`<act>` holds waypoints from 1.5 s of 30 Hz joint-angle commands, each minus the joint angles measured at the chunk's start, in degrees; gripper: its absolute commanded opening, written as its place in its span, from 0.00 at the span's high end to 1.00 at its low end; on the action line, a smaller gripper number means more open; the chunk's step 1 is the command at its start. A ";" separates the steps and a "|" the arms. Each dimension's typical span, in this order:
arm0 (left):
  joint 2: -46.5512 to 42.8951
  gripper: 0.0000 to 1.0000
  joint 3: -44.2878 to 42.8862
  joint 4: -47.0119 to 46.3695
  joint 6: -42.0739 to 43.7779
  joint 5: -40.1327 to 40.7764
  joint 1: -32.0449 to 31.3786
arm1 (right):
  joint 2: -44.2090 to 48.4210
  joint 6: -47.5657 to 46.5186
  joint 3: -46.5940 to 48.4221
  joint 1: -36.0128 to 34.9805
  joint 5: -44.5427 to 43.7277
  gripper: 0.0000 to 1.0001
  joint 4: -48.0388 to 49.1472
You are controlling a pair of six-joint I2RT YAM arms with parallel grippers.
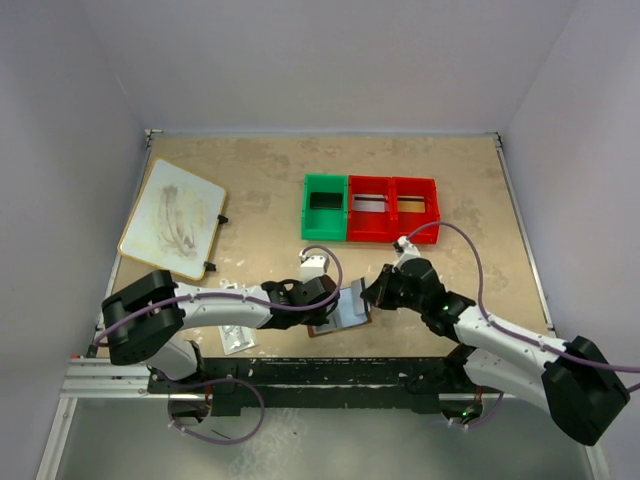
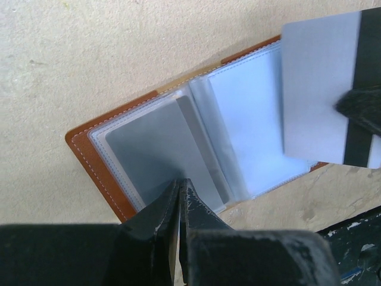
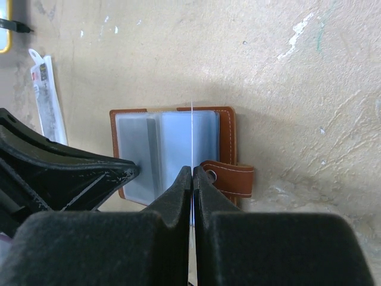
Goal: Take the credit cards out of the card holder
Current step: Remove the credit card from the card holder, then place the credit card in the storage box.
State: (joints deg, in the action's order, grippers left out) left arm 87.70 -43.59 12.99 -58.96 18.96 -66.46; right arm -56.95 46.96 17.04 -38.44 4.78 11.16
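**Quick status from the remote seat**

My right claw (image 3: 192, 173) is pinching the silvery card (image 2: 315, 89), held edge-on over the open card holder (image 3: 227, 134). My left claw (image 2: 180, 187) is pressed together, tips on the holder's left page, right by a greyish card (image 2: 149, 149) in a clear sleeve. The holder lies flat on the surface (image 2: 89, 53) between the arms.
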 commanded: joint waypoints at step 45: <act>-29.13 0.22 -9.04 30.33 20.95 26.45 21.54 | -19.48 -59.70 30.12 12.45 -5.22 1.00 7.86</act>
State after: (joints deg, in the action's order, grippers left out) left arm 62.11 -52.27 44.25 -39.24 42.41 -45.12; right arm -73.91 0.82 43.33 -25.91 -3.66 15.62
